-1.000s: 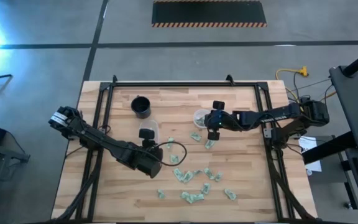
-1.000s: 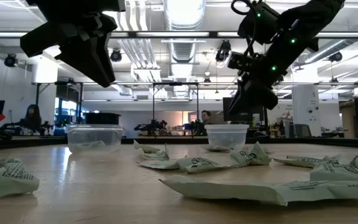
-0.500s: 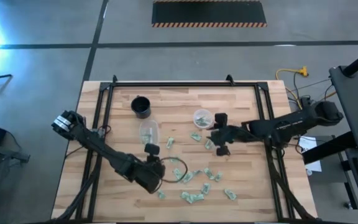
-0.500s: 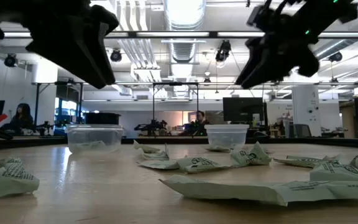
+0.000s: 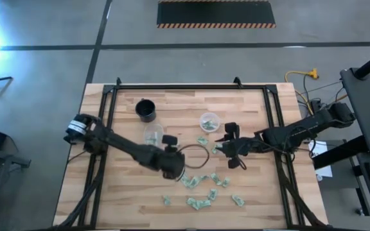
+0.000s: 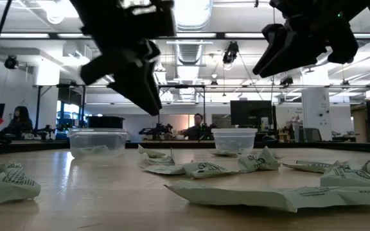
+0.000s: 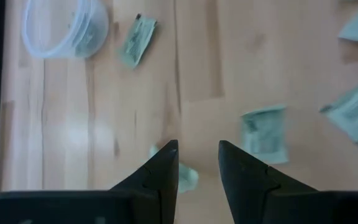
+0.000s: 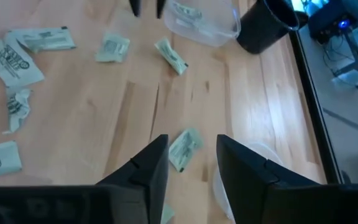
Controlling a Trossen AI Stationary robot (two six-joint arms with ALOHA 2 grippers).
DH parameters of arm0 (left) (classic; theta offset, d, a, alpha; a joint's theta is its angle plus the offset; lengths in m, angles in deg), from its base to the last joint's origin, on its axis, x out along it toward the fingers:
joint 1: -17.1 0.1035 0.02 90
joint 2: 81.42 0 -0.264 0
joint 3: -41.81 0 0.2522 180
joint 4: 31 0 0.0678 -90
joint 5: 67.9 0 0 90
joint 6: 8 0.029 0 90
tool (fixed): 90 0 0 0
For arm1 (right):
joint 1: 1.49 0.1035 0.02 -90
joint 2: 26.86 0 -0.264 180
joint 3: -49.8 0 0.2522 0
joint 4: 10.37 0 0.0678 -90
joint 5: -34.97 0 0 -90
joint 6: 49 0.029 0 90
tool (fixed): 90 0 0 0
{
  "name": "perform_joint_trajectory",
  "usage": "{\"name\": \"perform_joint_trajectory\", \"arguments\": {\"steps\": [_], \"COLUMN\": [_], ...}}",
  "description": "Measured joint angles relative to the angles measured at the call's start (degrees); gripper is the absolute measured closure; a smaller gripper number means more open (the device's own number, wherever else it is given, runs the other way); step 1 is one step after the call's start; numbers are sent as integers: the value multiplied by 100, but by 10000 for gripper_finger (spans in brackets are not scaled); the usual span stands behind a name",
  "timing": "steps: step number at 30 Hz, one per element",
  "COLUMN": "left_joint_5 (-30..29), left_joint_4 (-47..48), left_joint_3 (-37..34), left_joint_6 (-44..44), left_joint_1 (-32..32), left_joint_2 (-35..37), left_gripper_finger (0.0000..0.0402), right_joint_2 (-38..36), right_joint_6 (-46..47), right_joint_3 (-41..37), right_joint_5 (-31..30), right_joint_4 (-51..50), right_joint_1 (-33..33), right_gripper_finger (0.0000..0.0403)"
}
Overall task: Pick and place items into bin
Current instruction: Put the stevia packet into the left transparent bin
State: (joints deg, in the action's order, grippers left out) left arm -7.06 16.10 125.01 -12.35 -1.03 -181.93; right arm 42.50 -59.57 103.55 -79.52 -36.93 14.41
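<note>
Several small pale green-and-white wrinkly items (image 5: 194, 183) lie scattered on the wooden table (image 5: 127, 199), mostly toward its near middle. My left gripper (image 5: 174, 170) hangs open above them; in the left wrist view (image 7: 197, 163) one item (image 7: 265, 130) lies just beyond its fingers and another (image 7: 184, 175) beside one finger. My right gripper (image 5: 222, 147) is open too, raised over an item (image 8: 184, 148) that shows between its fingers (image 8: 191, 158). Two clear tubs (image 5: 153, 135) (image 5: 209, 120) stand on the table, each with items inside.
A black cup (image 5: 146, 110) stands on the table toward the far left, behind the left clear tub. A black frame (image 5: 108, 102) runs along the table's left, far and right edges. Bare wood lies at the table's left near corner. People sit in the room beyond (image 6: 201, 125).
My left gripper has swung toward the near edge and then toward the table's right, ending over the scattered items. My right gripper has drawn away from the right clear tub toward the near edge and now hangs over an item beside it.
</note>
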Motion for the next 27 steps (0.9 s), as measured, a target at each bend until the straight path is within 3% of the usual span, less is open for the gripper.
{"name": "perform_joint_trajectory", "arguments": {"steps": [10,17,22,27], "left_joint_5": [737,720,314,505], "left_joint_4": [5,13,14,11], "left_joint_3": [-30,-47,-52,-63], "left_joint_6": [453,626,632,514], "left_joint_1": [568,572,599,695], "left_joint_2": [-47,-431,-565,-568], "left_gripper_finger": [302,277,262,260], "right_joint_2": [0,0,0,0], "right_joint_6": [120,123,160,160], "right_joint_3": [0,0,0,0], "right_joint_5": [-4,0,3,7], "right_joint_4": [-230,-244,-243,-242], "right_joint_1": [1,1,1,1], "right_gripper_finger": [274,271,275,273]}}
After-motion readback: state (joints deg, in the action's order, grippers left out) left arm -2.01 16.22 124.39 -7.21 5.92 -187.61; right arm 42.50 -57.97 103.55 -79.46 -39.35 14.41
